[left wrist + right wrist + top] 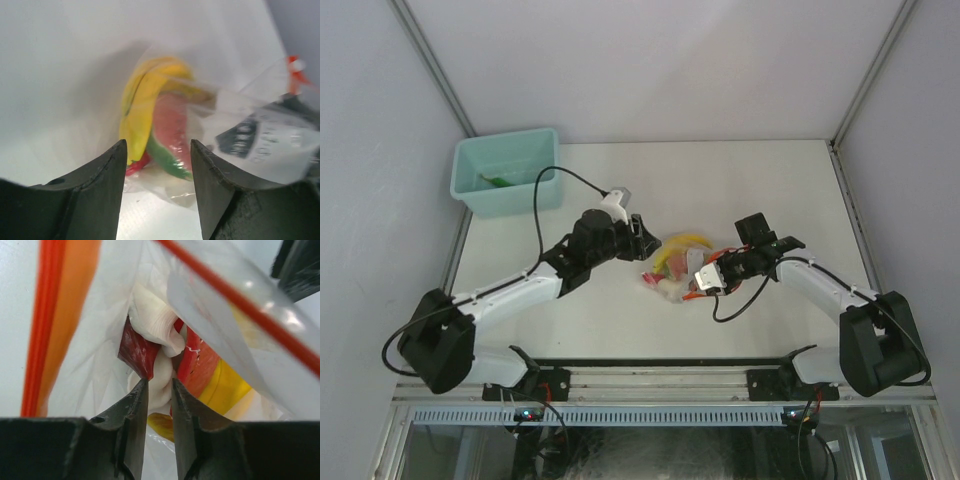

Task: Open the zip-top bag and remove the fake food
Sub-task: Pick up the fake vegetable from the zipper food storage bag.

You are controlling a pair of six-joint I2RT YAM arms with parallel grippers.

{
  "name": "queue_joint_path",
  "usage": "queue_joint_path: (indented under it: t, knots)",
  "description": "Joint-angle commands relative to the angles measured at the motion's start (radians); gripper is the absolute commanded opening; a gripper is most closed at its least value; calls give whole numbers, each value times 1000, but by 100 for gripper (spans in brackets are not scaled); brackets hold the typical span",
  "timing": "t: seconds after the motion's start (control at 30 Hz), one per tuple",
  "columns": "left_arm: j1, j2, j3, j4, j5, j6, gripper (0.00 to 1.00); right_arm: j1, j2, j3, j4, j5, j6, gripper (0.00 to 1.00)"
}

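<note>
Overhead view first: I'm watching the zip-top bag [672,278] lying near the middle of the tabletop [770,180], a little toward the near edge, with the teal bin [507,175] off in the far left corner. The left gripper [638,240] is hovering just beside the bag's far-left side, while the right gripper [708,278] is pressing in from the bag's right end. The bag is sitting between them, and the right arm is the closer one.

Left wrist now: I'm seeing the left gripper [157,165] with its jaws standing wide apart and nothing between them. The banana [142,100], red piece [170,120] and green piece [165,157] are lying straight ahead inside the plastic, their long axes running away from the fingers [107,185]. The label [250,132] is off to the right.

Right wrist: I'm looking straight into the open mouth, the zip strip [55,315] fanning out on both sides. The right gripper [160,390] is showing only a narrow gap between its jaws, and the whitish piece [155,325] is sitting right at the tips, the red piece [137,352] beside it. I can't tell whether the fingers [132,415] are touching it. I'm judging that the fake food comes out this way, toward the right arm.
</note>
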Motion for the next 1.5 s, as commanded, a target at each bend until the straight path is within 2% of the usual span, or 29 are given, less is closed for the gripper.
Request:
queue_joint_path:
  t: [0.0, 0.1, 0.23, 0.43, 0.77, 0.97, 1.03, 1.2, 1.4, 1.47]
  knots:
    - [-1, 77, 87, -21, 59, 13, 60, 9, -42, -42, 83, -53, -91, 29]
    - [-1, 104, 89, -15, 87, 19, 60, 25, -48, -54, 90, -70, -124, 35]
    - [-1, 138, 88, -1, 119, 10, 60, 51, -32, -68, 87, -72, -177, 39]
    - [-1, 165, 78, 30, 151, -14, 57, 87, -15, -85, 151, -85, -133, 40]
    - [-1, 193, 76, 61, 191, -50, 51, 140, 12, -133, 160, -67, -216, 44]
    - [-1, 208, 75, 71, 204, -58, 51, 170, 35, -191, 281, -10, -213, 45]
    - [-1, 211, 73, 71, 208, -59, 50, 176, 42, -192, 327, -8, -167, 41]
    - [-1, 218, 68, 80, 218, -60, 50, 183, 46, -192, 370, 11, -110, 21]
    - [1, 214, 55, 83, 202, -60, 49, 170, -2, -183, 329, 8, -46, 2]
    - [8, 211, 48, 83, 196, -65, 48, 149, -26, -164, 293, -6, -26, 0]
